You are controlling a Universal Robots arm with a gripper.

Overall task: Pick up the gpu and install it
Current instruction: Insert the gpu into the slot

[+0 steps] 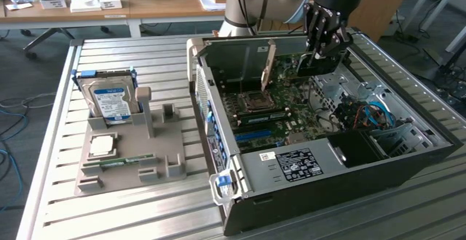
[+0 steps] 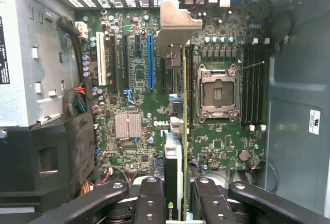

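Note:
My gripper is shut on the gpu, which I see edge-on as a thin green board between the two black fingers. Its silver end bracket points toward the rear of the case. The card hangs over the green motherboard, between the blue expansion slot and the open CPU socket. In the exterior view the gripper reaches down into the open computer case, with the dark gpu below its fingers, above the board.
The thin upright piece over the board is the held gpu's end bracket. On the exterior view's left, a grey holder carries a silver hard drive, a CPU and a RAM stick. Cables lie in the case.

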